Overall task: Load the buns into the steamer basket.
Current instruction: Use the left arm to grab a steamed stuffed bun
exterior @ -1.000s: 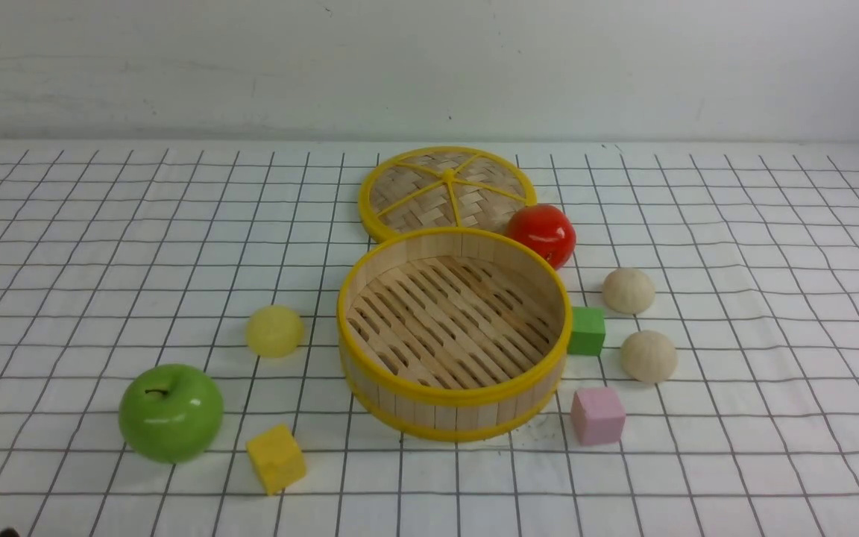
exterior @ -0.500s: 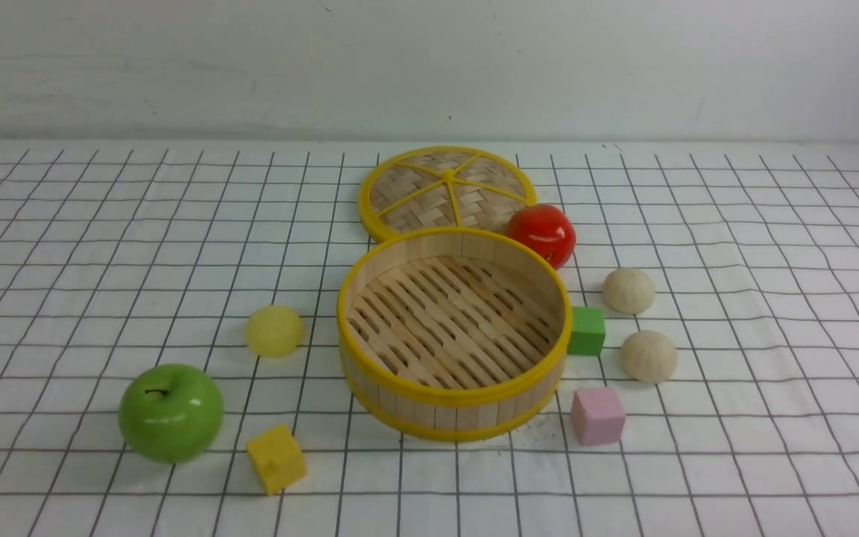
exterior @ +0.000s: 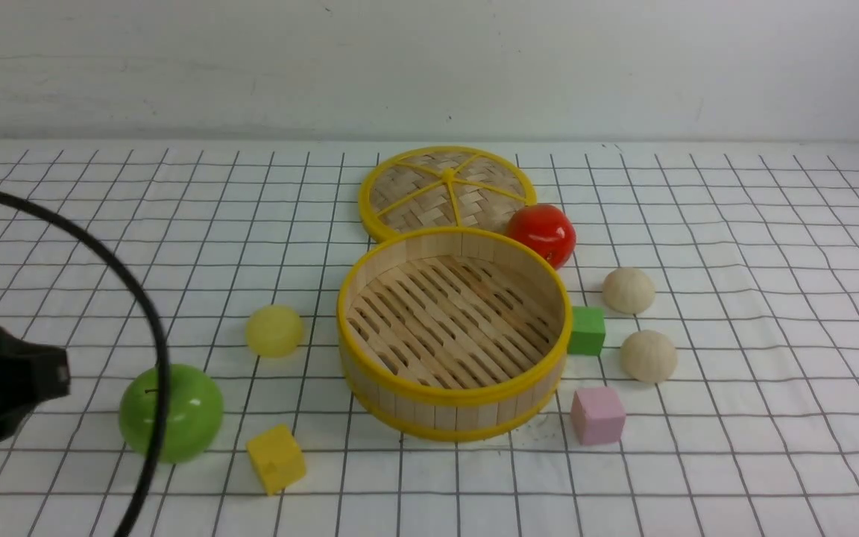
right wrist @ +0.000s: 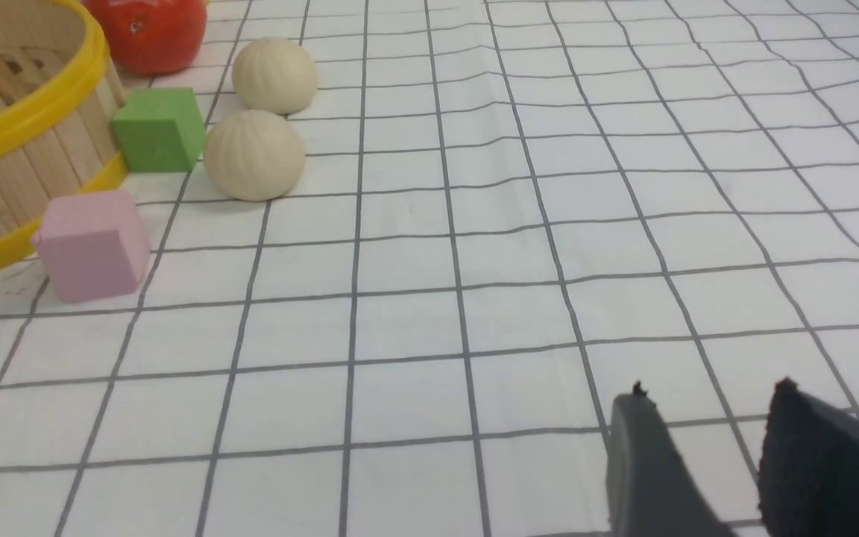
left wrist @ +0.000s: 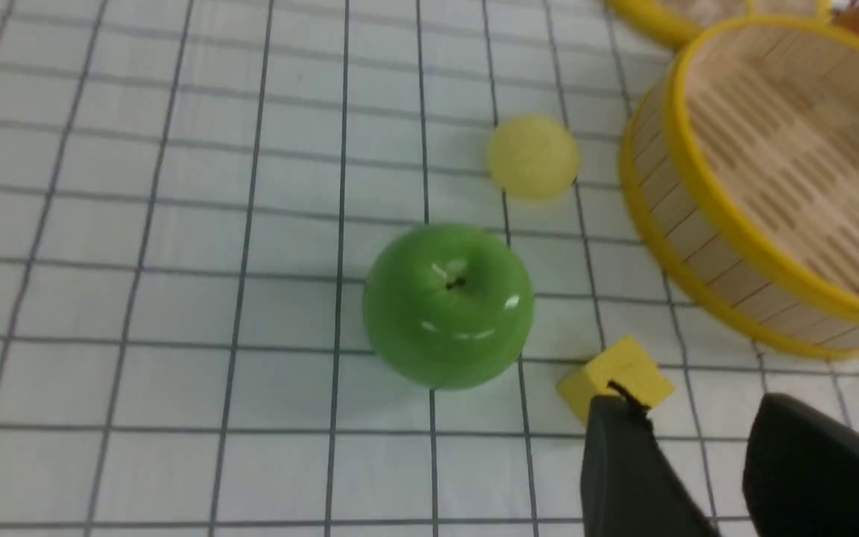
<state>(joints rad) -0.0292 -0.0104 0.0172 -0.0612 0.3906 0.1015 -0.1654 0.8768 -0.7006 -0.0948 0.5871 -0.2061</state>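
The steamer basket (exterior: 453,396) stands empty mid-table. A pale yellow bun (exterior: 274,330) lies just left of it, and two cream buns (exterior: 628,290) (exterior: 648,356) lie to its right. My left gripper (left wrist: 694,406) hangs open and empty over the cloth near the yellow cube (left wrist: 623,369), short of the yellow bun (left wrist: 533,156). The left arm's black body (exterior: 1,384) shows at the left edge of the front view. My right gripper (right wrist: 709,394) is open and empty over bare cloth, well off from the cream buns (right wrist: 254,155) (right wrist: 274,75).
A green apple (exterior: 191,414) and a yellow cube (exterior: 276,459) lie front left. A red tomato (exterior: 542,234) and the flat lid (exterior: 447,192) sit behind the basket. A green cube (exterior: 586,330) and a pink cube (exterior: 597,415) lie beside its right wall. A black cable (exterior: 148,321) arcs over the apple.
My left arm and its cable have come into the front view from the lower left. The buns, the basket and the other objects have not moved.
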